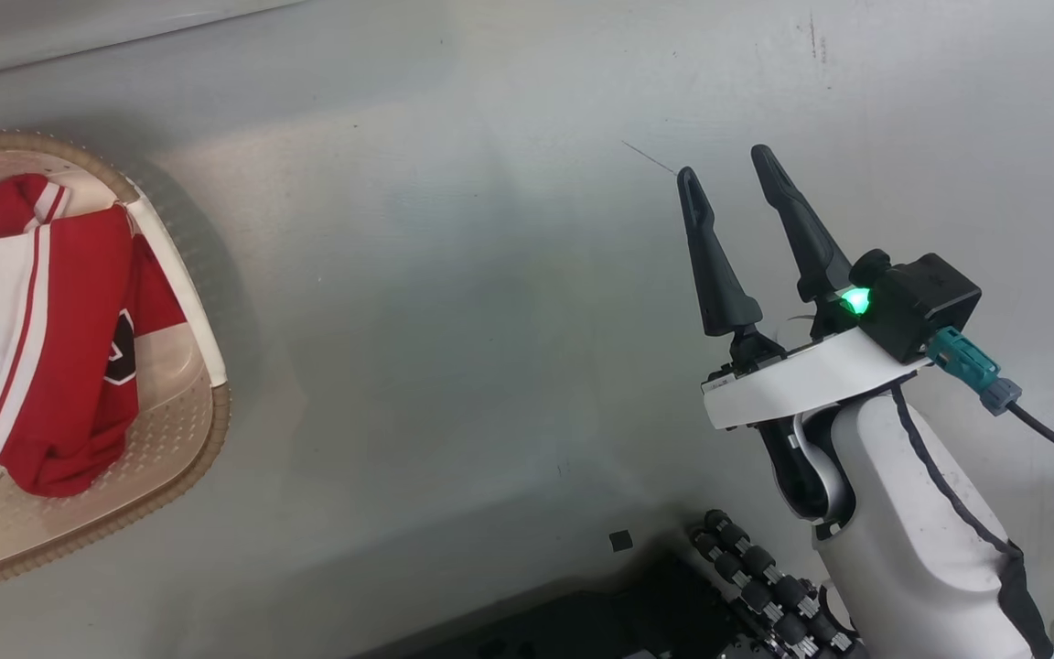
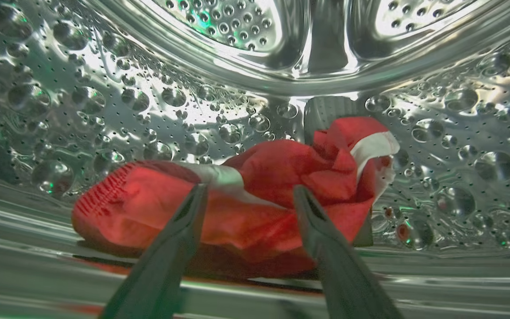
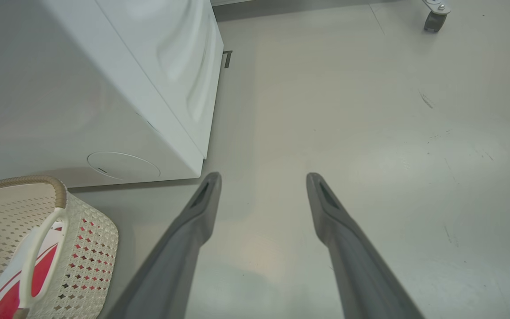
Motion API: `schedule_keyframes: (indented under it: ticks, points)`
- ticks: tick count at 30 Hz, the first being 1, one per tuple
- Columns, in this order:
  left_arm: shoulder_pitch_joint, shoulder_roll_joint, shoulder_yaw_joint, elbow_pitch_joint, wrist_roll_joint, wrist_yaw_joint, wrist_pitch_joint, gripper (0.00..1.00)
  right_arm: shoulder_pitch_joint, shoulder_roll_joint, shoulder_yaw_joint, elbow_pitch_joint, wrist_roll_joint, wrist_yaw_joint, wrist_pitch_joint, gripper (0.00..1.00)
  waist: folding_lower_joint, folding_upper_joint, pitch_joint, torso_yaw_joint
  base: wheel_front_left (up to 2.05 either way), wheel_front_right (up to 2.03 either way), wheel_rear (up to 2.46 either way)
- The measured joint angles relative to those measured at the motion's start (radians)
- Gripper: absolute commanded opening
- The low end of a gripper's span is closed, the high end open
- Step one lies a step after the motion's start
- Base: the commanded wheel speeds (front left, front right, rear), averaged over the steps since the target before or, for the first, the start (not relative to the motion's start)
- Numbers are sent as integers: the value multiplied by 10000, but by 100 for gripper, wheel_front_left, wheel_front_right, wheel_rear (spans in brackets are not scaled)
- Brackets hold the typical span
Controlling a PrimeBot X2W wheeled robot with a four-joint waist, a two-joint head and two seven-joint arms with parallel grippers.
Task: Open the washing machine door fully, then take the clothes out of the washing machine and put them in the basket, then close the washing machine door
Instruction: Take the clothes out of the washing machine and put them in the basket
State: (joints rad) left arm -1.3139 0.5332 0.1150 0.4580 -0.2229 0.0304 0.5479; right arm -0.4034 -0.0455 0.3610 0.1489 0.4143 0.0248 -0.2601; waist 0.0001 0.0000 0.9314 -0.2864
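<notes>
Pointing wide left claw at clothes inside washing machine, right claw wide over floor, basket at 9 o'clock

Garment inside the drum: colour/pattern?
Bright red with white trim; the garment shows best in the left wrist view, lying on the steel drum.

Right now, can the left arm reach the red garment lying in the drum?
Likely yes: the left gripper is open inside the drum, aimed straight at the red garment, with nothing between them.
</notes>
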Motion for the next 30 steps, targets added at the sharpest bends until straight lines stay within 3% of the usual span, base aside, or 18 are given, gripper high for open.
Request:
schedule_keyframes:
  ticks: [22,24,25,26,30]
  points:
    - [-639,21,-268,330,-136,-198,853,100,-44,2,290,-6,171,-25,0,100,0,0,462,-217,0,0,0]
    - [-643,21,-272,405,-136,-198,863,89,-68,2,309,8,209,-27,0,100,0,0,476,-224,0,0,0]
    - [-643,21,-282,441,-136,-198,863,13,-90,2,322,15,230,-27,0,100,0,0,481,-227,0,0,0]
    - [-643,21,-286,468,-136,-199,863,0,-125,2,336,25,242,-27,0,100,0,0,484,-230,0,0,0]
    - [-644,2,-290,499,-150,-284,805,0,-206,2,343,50,245,-33,0,100,0,0,475,-234,0,0,0]
